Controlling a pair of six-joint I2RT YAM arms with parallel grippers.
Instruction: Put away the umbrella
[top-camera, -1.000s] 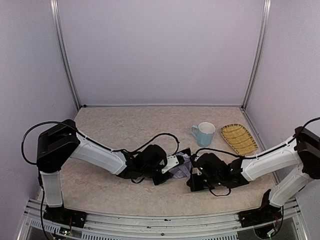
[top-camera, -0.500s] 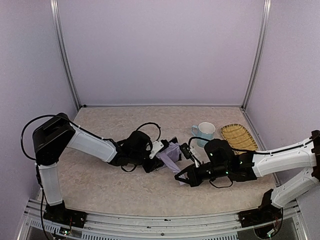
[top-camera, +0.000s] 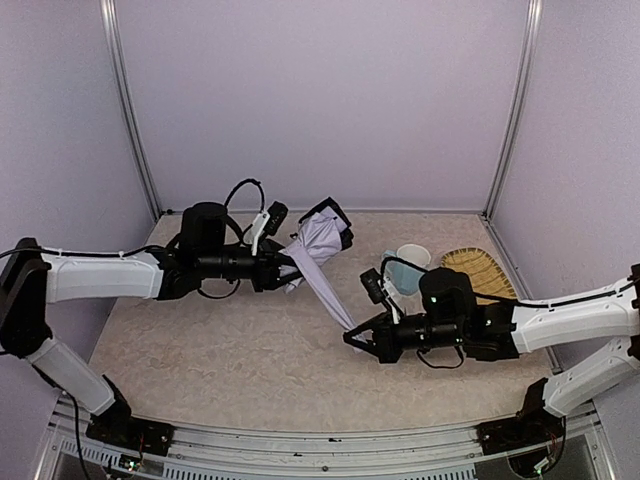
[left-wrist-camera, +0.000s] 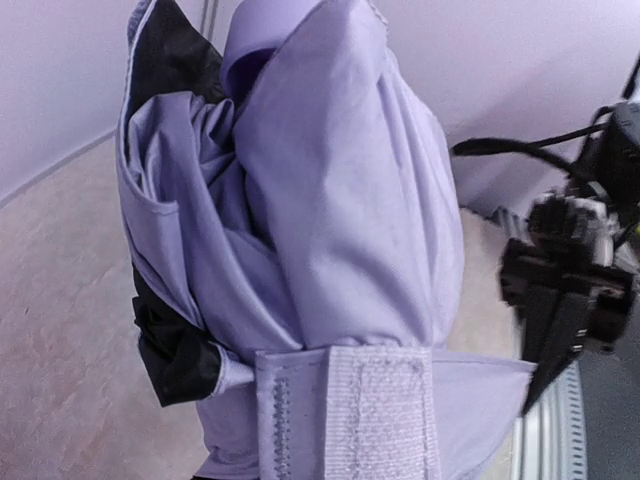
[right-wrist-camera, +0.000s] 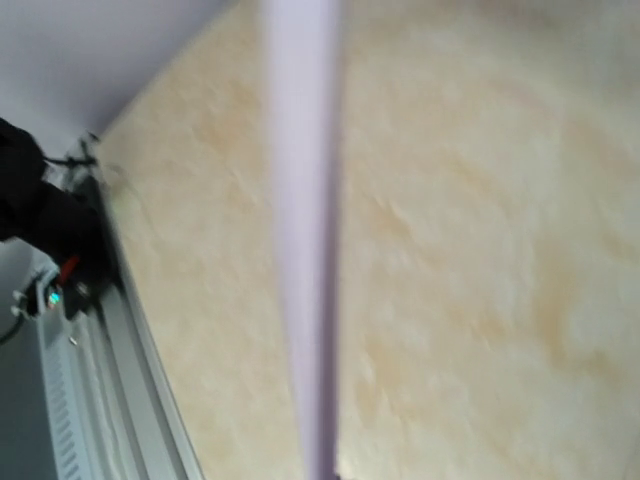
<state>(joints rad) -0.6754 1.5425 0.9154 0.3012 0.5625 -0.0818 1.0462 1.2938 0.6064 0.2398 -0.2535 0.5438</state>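
Left gripper (top-camera: 285, 262): my jaws stand partly apart, clamped on the bunched lower end of the umbrella (top-camera: 320, 240).
Umbrella position: pale lavender with black ends, held up off the surface (top-camera: 230, 340) towards the back wall and tilted up to the right.
Strap (top-camera: 330, 290): a long lavender band runs taut from the bundle down to my right gripper (top-camera: 355, 338). In the left wrist view its fastening patch crosses the fabric.
Right gripper: pinched tight on the strap's far end, well above the surface.
Nearby: a light blue mug (top-camera: 410, 265) and a woven tray (top-camera: 478, 275) sit behind my right arm.
Change from a second ago: both grippers were low and close together with the umbrella between them. Now my left arm has swung back and lifted it, and the strap is drawn out.
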